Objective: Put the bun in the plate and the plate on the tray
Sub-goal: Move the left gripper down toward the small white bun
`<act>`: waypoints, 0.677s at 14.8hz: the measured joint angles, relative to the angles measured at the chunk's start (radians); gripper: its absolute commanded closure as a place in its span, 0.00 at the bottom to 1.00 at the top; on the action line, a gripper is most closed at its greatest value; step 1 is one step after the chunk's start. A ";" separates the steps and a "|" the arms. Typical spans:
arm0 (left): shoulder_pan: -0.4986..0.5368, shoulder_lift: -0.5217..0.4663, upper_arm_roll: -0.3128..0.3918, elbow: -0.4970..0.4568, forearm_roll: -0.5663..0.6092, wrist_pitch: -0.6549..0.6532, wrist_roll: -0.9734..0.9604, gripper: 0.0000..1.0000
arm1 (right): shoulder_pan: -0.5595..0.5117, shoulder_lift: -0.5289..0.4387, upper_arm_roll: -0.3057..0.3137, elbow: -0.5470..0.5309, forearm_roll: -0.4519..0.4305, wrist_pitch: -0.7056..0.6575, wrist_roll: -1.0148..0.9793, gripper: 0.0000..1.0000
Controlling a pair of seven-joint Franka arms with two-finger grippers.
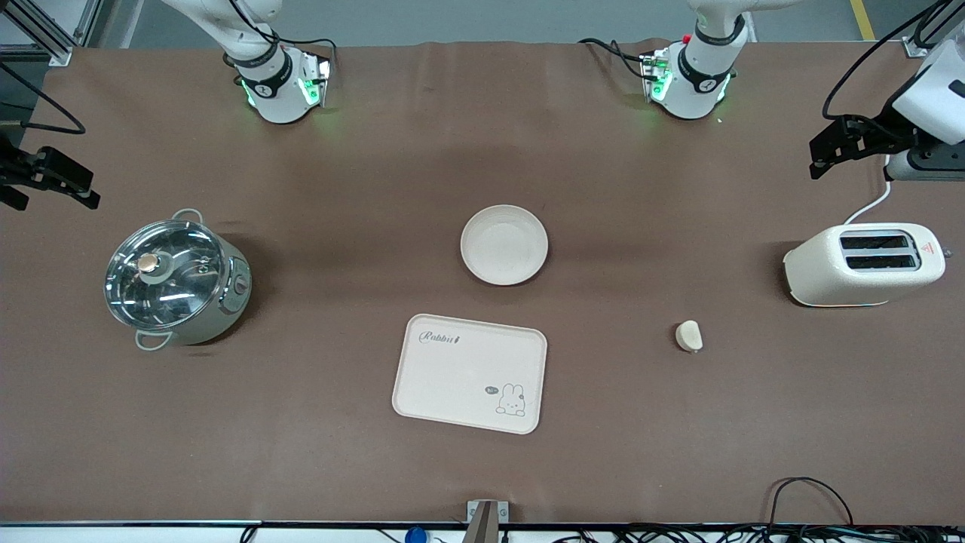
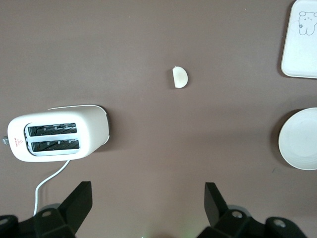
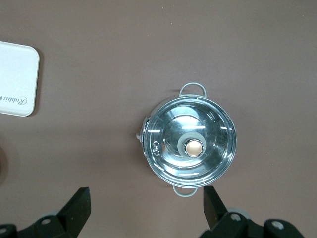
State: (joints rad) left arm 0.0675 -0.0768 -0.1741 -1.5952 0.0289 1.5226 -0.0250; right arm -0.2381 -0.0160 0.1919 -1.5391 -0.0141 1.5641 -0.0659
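Nearest the front camera lies the cream rounded-corner rectangular tray (image 1: 469, 373) with its "Rabbit" script and small rabbit drawing, low in the middle of the front view and bare of anything. Just above it in that view, farther from the camera and apart from it, sits the round cream-white shallow plate (image 1: 503, 244), also bare. The small cream-white rounded bun (image 1: 688, 335) rests on the brown tablecloth (image 1: 339, 452) at the lower right of the front view, toward the left arm's end of the table, well apart from both plate and tray and somewhat nearer the camera than the white two-slot toaster (image 1: 863, 264).

Neither step of the task appears done: the bun is not in the plate, and the plate is not on the tray. Both remain, and by this judgement nothing has been picked up.

The left gripper (image 2: 146, 201) hangs spread wide and holds nothing, over bare cloth between the toaster and the plate, at the right edge of the front view. The right gripper (image 3: 146, 203) is likewise spread wide and holds nothing, beside the steel lidded pot (image 1: 175, 279) at the left of the front view.
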 measured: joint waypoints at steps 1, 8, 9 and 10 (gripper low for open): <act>0.000 0.002 0.000 0.000 0.000 0.000 0.000 0.00 | 0.000 0.000 0.000 0.000 0.000 0.000 0.000 0.00; -0.001 0.208 0.002 0.082 0.043 0.006 0.001 0.00 | 0.000 0.000 0.001 -0.001 0.000 0.000 0.000 0.00; -0.003 0.275 0.002 0.112 0.069 0.023 0.001 0.00 | 0.000 0.000 0.002 -0.001 0.000 0.000 0.000 0.00; -0.004 0.342 0.001 0.135 0.082 0.064 0.000 0.00 | 0.000 0.000 0.002 -0.001 0.000 0.000 0.000 0.00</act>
State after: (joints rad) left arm 0.0639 0.2652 -0.1726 -1.4605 0.1110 1.5869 -0.0255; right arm -0.2379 -0.0160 0.1935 -1.5404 -0.0139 1.5641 -0.0659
